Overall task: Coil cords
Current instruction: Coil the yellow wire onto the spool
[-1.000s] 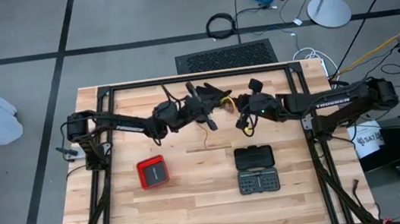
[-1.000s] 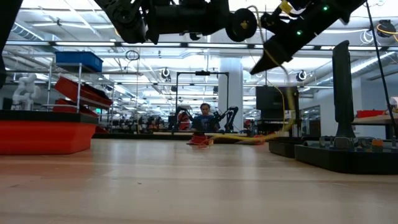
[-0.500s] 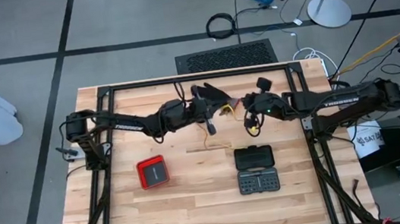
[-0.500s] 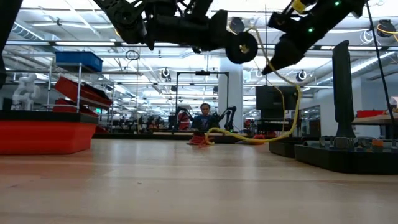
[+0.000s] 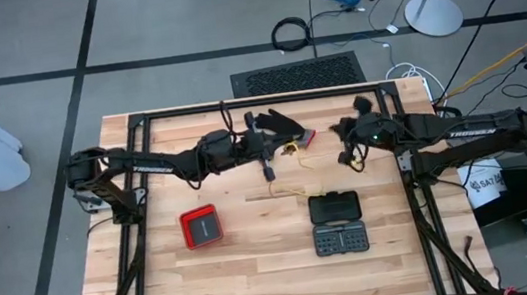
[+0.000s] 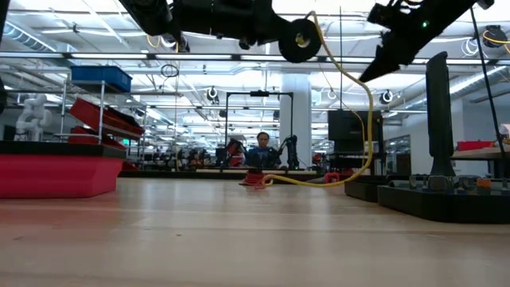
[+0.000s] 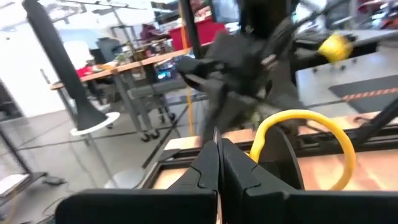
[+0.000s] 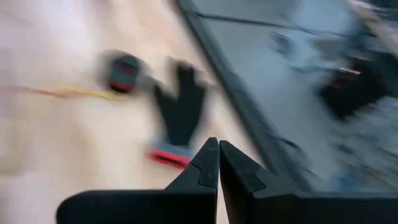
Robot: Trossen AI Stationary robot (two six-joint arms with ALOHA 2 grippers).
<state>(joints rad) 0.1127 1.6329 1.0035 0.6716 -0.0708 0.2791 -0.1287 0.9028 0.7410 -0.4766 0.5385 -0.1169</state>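
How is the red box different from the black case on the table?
The red box is bright red and roughly square; the black case is dark and taller than wide. The red box lies nearer the left arm's side and sits slightly turned, while the black case lies nearer the right arm's side, squared to the table's edges, and looks larger. Both rest flat on the wooden table, touched by neither hand.

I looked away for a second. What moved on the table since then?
The right gripper drew away from the left gripper toward its own side, both shut, stretching the yellow cord between them into a long hanging arc. The red box, black bit case and glove stayed put.
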